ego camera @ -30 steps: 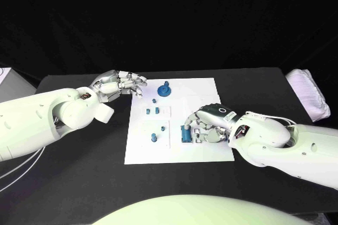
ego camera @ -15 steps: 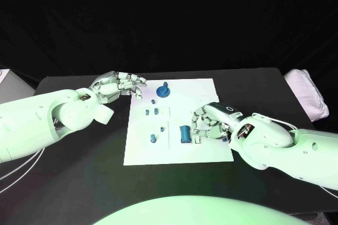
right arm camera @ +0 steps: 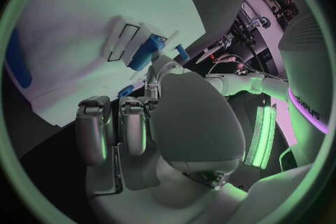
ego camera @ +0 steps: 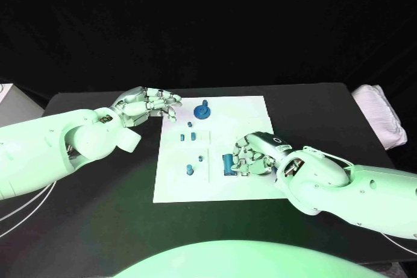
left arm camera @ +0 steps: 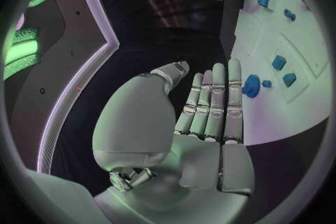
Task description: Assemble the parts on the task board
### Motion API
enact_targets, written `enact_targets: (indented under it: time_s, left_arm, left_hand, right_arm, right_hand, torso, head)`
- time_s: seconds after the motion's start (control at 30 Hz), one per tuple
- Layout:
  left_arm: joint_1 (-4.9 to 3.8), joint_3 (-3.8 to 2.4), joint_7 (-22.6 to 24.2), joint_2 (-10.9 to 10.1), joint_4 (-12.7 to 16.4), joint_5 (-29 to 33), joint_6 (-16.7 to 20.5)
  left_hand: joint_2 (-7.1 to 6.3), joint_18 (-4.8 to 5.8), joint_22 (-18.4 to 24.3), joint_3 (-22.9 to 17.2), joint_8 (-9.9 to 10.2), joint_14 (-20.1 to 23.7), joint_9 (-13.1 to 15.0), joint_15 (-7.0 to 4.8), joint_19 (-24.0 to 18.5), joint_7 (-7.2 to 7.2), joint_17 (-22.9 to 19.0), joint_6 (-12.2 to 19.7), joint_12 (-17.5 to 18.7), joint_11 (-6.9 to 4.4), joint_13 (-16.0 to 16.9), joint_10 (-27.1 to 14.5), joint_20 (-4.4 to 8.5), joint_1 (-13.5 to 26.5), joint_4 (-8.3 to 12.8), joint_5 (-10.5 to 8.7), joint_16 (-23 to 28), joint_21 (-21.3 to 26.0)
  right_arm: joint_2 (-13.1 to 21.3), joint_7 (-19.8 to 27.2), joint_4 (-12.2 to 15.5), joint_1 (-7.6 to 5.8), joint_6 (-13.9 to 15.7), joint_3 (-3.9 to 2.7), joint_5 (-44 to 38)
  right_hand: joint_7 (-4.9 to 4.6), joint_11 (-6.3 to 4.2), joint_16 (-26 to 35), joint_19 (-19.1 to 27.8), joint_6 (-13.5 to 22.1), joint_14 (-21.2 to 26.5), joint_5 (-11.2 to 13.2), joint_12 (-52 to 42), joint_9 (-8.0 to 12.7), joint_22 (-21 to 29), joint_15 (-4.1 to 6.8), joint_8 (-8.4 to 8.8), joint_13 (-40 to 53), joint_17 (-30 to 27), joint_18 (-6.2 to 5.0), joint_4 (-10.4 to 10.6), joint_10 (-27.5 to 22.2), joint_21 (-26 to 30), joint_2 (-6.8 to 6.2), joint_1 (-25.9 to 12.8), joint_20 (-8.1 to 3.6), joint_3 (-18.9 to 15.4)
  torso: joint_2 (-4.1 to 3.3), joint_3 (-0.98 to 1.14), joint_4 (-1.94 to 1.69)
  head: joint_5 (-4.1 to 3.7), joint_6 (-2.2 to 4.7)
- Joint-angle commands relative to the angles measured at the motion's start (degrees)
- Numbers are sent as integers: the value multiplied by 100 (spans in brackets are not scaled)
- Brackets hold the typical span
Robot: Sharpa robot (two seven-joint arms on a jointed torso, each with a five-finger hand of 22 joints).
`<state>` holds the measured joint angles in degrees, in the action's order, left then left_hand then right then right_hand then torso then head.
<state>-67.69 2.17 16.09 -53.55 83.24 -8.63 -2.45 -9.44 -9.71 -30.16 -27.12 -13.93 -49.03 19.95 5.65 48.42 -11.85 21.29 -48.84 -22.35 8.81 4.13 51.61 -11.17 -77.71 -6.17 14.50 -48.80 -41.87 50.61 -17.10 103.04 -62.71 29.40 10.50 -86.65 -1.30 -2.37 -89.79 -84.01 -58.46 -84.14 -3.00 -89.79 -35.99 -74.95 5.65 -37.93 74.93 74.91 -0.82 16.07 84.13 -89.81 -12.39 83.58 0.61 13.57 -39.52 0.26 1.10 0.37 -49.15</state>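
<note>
On the white task board point(ego camera: 252, 112), the right hand point(ego camera: 252, 154) curls its fingers beside the blue block point(ego camera: 228, 164) near the board's middle, whether gripping it I cannot tell, while the left hand point(ego camera: 147, 102) hovers flat, fingers together, holding nothing, near the blue round knobbed part point(ego camera: 202, 112).

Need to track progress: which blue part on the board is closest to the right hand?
The long blue cylinder, lying right at the right hand's fingers; most other parts sit farther toward the left hand.
</note>
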Motion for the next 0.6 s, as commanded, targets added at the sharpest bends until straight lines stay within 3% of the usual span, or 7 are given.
enact_targets:
  time_s: [0.03,0.6]
  left_arm:
    - [3,-2,14,8,8,25,-114]
    - [5,0,-11,0,3,17,-119]
  left_hand:
    - [41,-70,0,-43,-37,48,4,6,14,9,-3,-29,23,18,6,-27,3,-32,-2,11,-22,12]
    - [44,-68,-5,-46,-46,53,3,8,10,10,-8,-27,26,19,4,-31,3,-36,-19,9,-22,13]
  right_arm:
    - [-24,-131,3,20,-26,0,-32]
    - [-39,-279,27,38,-9,0,-329]
  right_hand:
    - [44,-46,-21,-599,0,-586,20,-21,-12,-1505,42,-44,1507,1509,82,12,587,-19,-30,61,-27,-51]
    - [57,-57,-21,-599,-7,-586,18,-21,-19,-1505,55,-77,1507,1509,82,29,587,-19,-31,83,-45,-130]
  torso:
    - [-1,-2,8]
    - [-2,-2,5]
  head:
    - [-3,-15]
    - [-4,-40]
